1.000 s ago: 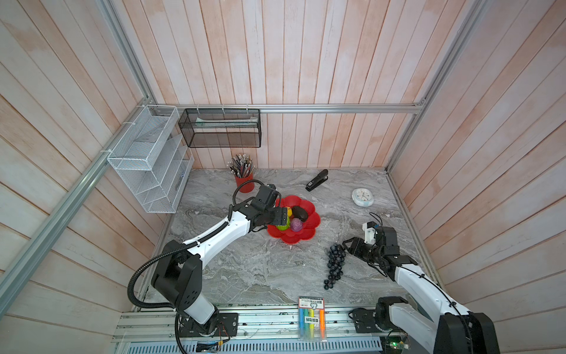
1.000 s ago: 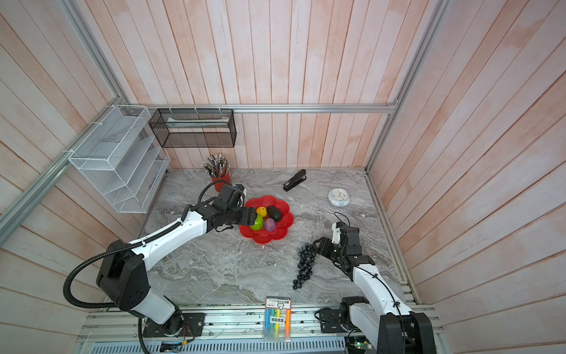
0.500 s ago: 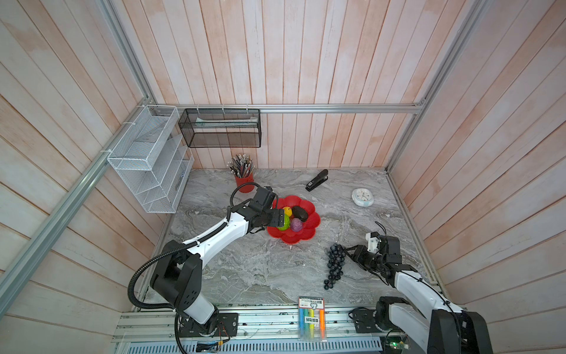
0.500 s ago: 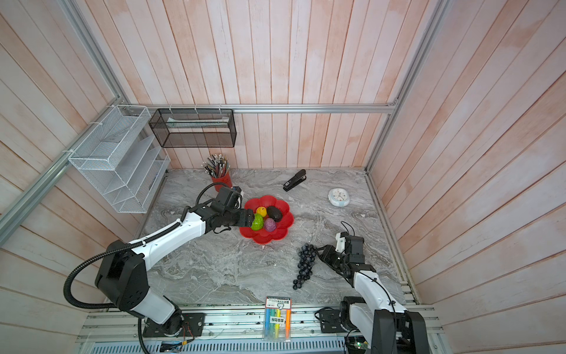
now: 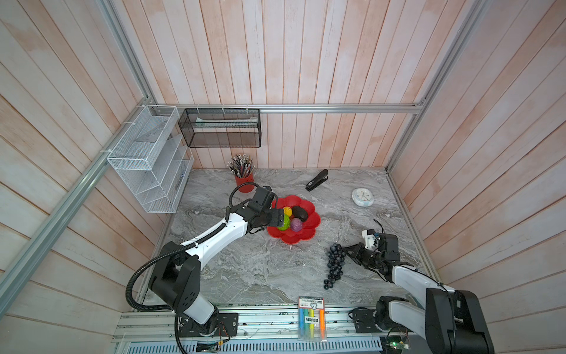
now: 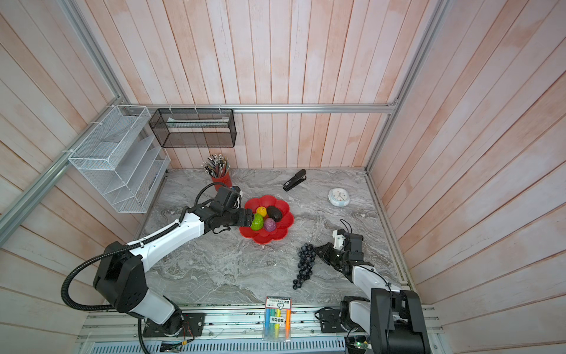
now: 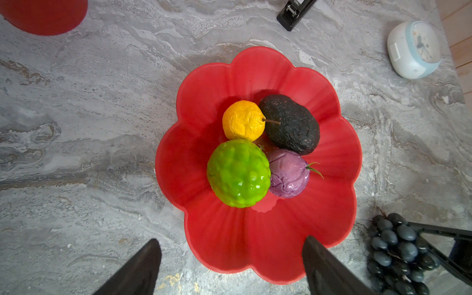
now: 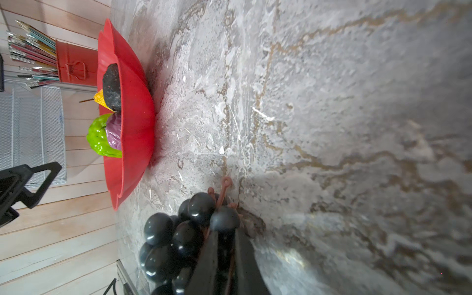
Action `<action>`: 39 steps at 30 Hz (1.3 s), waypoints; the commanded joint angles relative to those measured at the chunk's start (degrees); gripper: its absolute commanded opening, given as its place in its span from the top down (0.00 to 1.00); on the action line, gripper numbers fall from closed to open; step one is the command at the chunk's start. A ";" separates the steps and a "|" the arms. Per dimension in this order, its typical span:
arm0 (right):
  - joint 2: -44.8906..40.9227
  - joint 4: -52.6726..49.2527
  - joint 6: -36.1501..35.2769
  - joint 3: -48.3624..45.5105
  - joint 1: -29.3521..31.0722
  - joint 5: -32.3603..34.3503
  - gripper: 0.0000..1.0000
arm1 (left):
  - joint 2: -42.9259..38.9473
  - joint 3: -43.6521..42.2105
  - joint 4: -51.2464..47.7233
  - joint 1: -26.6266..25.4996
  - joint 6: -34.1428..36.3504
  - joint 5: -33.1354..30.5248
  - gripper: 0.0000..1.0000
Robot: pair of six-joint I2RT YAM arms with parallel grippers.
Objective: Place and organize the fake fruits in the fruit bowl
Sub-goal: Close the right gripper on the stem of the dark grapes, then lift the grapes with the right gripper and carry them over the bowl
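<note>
1. While its fingers stand spread wide with nothing between them, the left claw (image 5: 275, 218) hovers at the rim of the shallow scalloped glossy red fruit bowl (image 5: 295, 238).
2. Just ahead of that claw, four fruits sit huddled and touching inside the bowl. The bumpy bright green plastic fruit (image 7: 238, 173) is nearest its fingertips, with the crinkled yellow-orange round fruit (image 7: 242, 118) beside it. The small purple fruit (image 7: 288, 173) and the dark brown-black avocado-like oval (image 7: 290, 125) lie farther out.
3. Beyond the bowl, well apart from the left claw, the long dark plastic grape bunch (image 5: 334, 265) lies on the grey marbled counter (image 5: 245, 269).
4. At the bunch's stem end, the right claw (image 8: 226, 229) sits low over the counter, clenched on the topmost grapes by the reddish stem.
5. Four of the five fruits look placed. What is left, as I judge it, is lifting the bunch, carrying it to the bowl and laying it in the free red space.
</note>
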 commanded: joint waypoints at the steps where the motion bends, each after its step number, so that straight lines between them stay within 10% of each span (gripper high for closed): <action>1: -0.37 0.55 -0.49 0.61 -0.15 -1.96 0.90 | -1.33 -0.33 -0.21 0.17 -0.40 0.76 0.11; 19: -12.89 -15.35 -7.30 8.09 1.05 5.50 1.00 | -2.70 -2.03 0.91 0.17 -1.93 1.62 0.12; 39: -13.71 -30.18 -8.29 35.11 20.05 21.04 1.00 | -9.46 -7.06 1.66 0.17 -3.50 -0.78 0.12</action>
